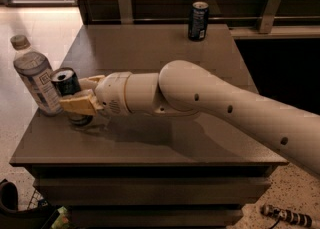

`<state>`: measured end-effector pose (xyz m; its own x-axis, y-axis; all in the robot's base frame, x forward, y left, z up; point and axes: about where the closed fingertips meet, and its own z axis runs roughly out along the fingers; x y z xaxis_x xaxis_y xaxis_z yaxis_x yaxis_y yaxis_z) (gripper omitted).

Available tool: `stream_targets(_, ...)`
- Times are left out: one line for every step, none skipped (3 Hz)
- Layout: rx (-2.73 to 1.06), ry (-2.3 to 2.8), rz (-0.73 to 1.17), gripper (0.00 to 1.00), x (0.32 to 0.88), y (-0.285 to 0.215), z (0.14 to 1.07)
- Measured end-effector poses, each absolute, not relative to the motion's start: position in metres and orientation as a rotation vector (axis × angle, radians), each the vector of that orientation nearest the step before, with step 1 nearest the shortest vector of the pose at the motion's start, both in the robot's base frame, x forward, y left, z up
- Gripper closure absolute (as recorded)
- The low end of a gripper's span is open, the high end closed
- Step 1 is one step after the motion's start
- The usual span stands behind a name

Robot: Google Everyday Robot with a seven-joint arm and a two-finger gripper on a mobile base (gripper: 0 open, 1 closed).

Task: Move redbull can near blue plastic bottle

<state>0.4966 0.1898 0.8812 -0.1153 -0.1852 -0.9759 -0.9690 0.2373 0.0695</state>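
The redbull can [65,81], dark blue with a silver top, stands upright at the table's left edge, right beside the blue plastic bottle [36,77]. The bottle is clear, with a grey-tan cap and a white-and-blue label, and is taller than the can. My gripper [75,94] reaches in from the right, its tan fingers [80,104] on either side of the can and opening. The can's middle is hidden behind the near finger.
A wider dark navy can [198,20] stands at the far edge of the grey table [150,43]. A wooden wall with metal brackets runs behind it. My white arm [225,108] crosses the table's right half. The floor drops off to the left.
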Motion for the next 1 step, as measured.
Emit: stream_targets(-1.132,1.522,1.002,0.01,0.4952,0.1918,0.8817)
